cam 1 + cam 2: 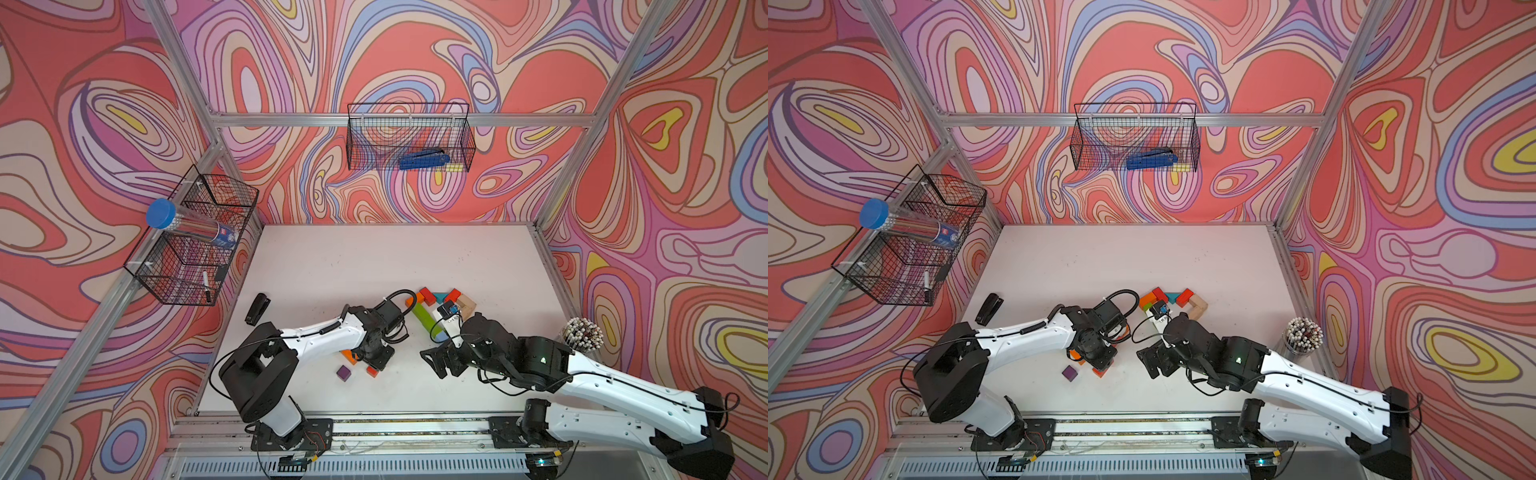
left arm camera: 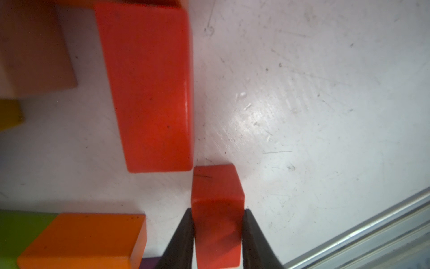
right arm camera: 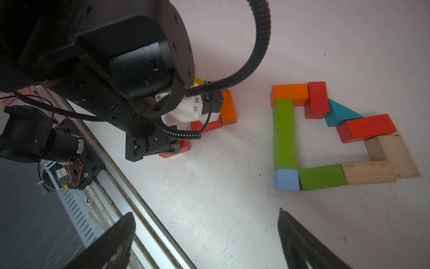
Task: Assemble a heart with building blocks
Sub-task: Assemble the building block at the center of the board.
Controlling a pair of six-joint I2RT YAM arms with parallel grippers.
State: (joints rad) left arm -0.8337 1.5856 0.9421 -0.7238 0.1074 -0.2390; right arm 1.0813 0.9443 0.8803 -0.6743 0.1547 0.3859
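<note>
Left wrist view: we see the left gripper point(image 2: 218, 213) clamped on a small red block point(image 2: 216, 186), which looks to rest on the table point(image 2: 302, 104) in the loose pile by the front rail.
Heart: a ring of bricks point(image 3: 283, 132) lies farther back, well apart from the pile; in the right wrist view it looks closed.
Slip risk: the fingers point(image 2: 181, 237) pinch only the near half, so we judge the block may swivel or slide out when lifted.
Nudge risk: its far corner sits just beside the red brick point(image 2: 149, 88); a skewed lift could drag that brick.
Placement risk: the ring's pieces lie loose, edge to edge; a hard set-down could push them out of line.
Arm risk: the right gripper point(image 3: 204, 216), jaws wide apart and empty, hangs near the pile, in front of the heart, close to the likely path.
Materials: painted wood, smooth with a slight sheen; two ring pieces are bare wood point(image 3: 368, 172); the table is white and scuffed.
Shapes: mostly oblong bricks, a light blue cube point(image 3: 286, 179), a teal triangle point(image 3: 339, 113), edges softly rounded.
</note>
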